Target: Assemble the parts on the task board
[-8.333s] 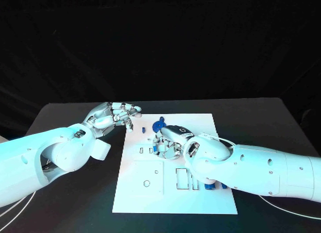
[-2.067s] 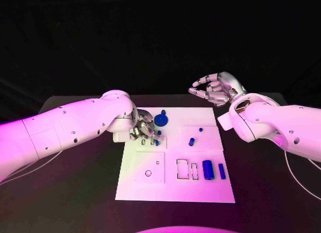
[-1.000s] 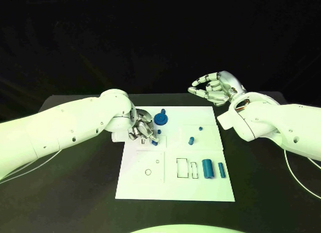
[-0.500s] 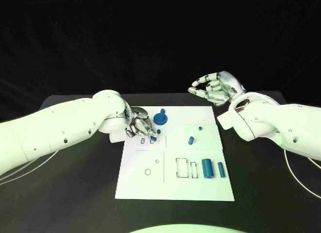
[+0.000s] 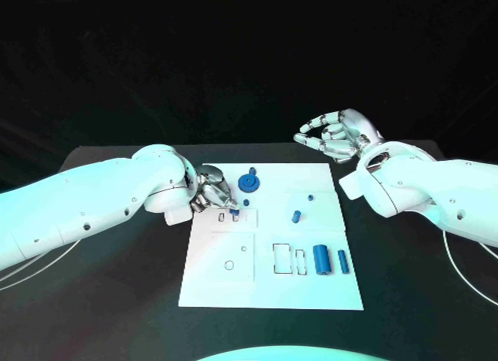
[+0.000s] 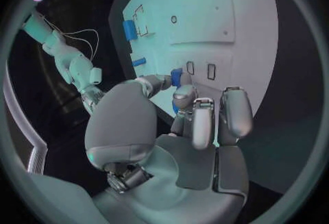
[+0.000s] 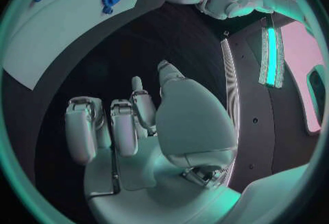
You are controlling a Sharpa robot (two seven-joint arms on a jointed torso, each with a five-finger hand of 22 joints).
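Black table (image 5: 108, 293) w/ white task board (image 5: 233, 289) — left robot hand (image 5: 217, 192) grips a small blue part, right robot hand (image 5: 336, 135) curled, empty.

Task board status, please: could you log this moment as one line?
left hand: over task board left edge, small blue part held | right hand: raised beyond board, fingers curled, holding nothing | blue parts: on board

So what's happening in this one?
The robot is partway through assembling blue parts on the white task board. Its left hand is at the board's far left corner, fingers gripping a small blue part by two slots. The right hand is raised off the board, holding nothing. A blue gear and several cylinders sit on the board.
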